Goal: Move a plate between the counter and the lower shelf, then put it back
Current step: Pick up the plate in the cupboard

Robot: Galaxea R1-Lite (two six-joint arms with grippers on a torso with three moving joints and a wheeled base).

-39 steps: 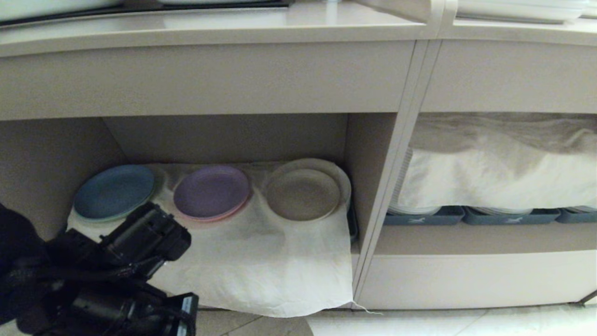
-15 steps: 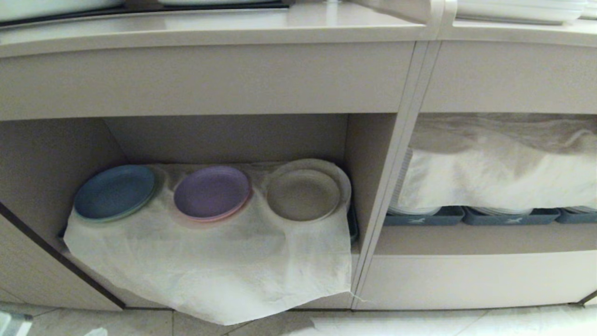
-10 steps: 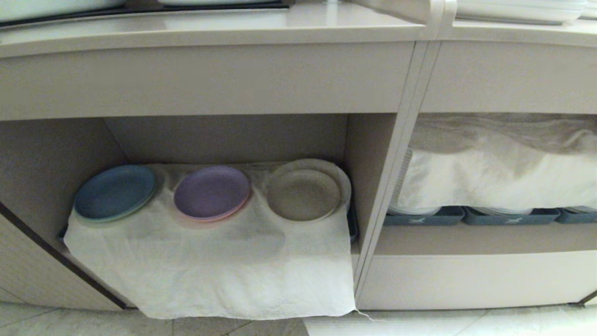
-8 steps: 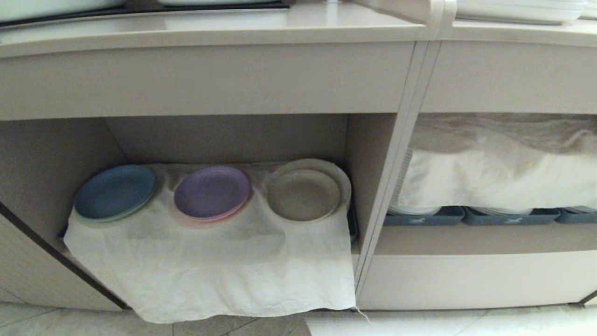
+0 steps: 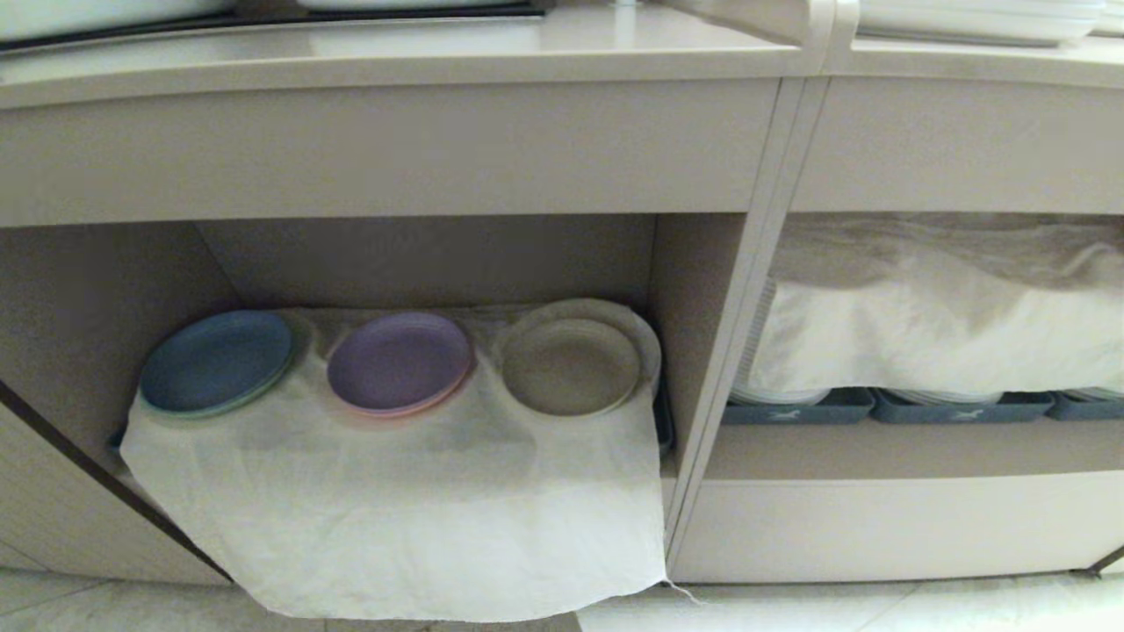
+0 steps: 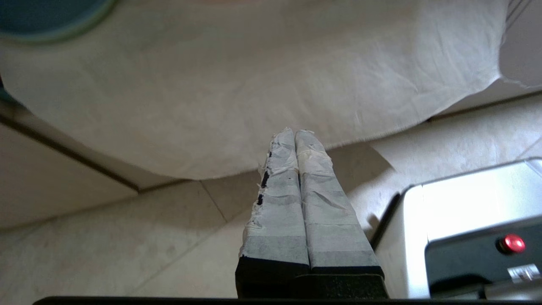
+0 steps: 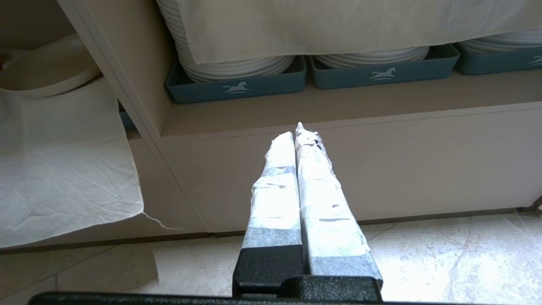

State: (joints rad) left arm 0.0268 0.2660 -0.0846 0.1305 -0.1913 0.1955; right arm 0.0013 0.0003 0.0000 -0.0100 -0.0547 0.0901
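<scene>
In your head view, the plate (image 5: 571, 365) sits on the cloth (image 5: 421, 518) at the right end of the lower shelf (image 5: 421, 263), just beside the divider wall. The purple plate (image 5: 399, 362) and blue plate (image 5: 216, 361) lie to its left. The cloth hangs over the shelf's front edge toward the floor. The tabletop (image 5: 395, 53) runs above.

Your left wrist view shows the left end effector (image 6: 294, 134), fingers pressed together and empty, low over the floor (image 6: 106, 250) below the cloth's hanging hem.

Your right wrist view shows the right end effector (image 7: 296, 133), also pressed together and empty, facing the neighbouring bay's front edge below the trays (image 7: 237, 87).
</scene>
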